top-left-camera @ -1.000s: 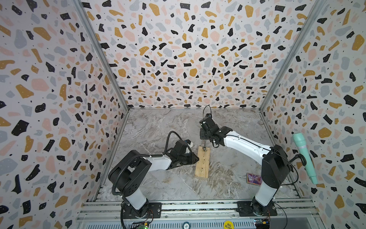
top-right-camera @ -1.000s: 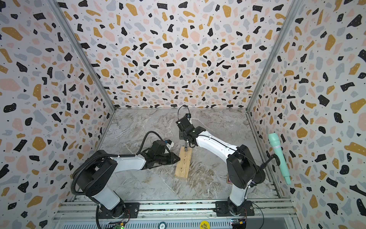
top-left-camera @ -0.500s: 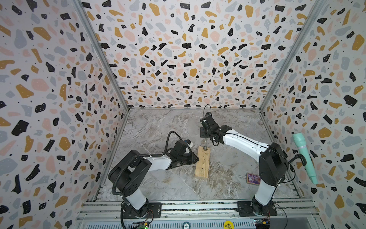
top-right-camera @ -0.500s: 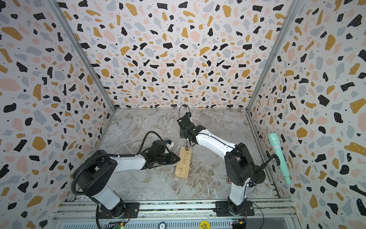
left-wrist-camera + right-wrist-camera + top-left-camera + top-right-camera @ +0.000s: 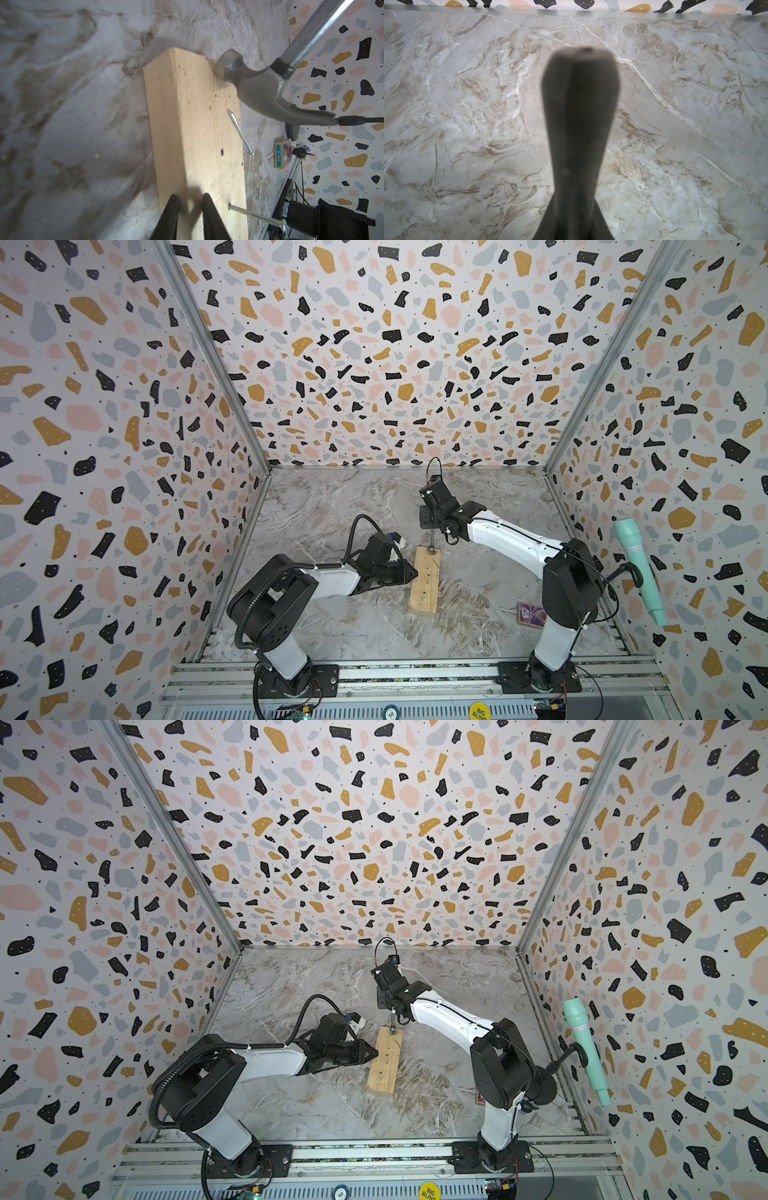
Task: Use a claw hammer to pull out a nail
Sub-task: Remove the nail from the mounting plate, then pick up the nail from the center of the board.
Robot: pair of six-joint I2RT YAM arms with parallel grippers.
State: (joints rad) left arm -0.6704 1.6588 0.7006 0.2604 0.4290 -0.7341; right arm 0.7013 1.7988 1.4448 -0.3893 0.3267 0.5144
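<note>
Right wrist, claw hammer [image 5: 579,116] in right gripper [image 5: 574,209]

Your right arm [image 5: 571,576] pulls its elbow in a little toward the wooden block [image 5: 424,585], and the link above its base stands steeper. Your right claw [image 5: 432,524], clamped on the black handle of the claw hammer [image 5: 432,549], creeps slightly up or toward the back wall [image 5: 395,364]; which of the two is too small to tell

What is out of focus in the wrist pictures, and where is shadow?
Right wrist view: claw hammer handle blurred, marble floor sharp. Left wrist view: hammer head soft, wooden block sharp, shadowed beside the left tool.
</note>
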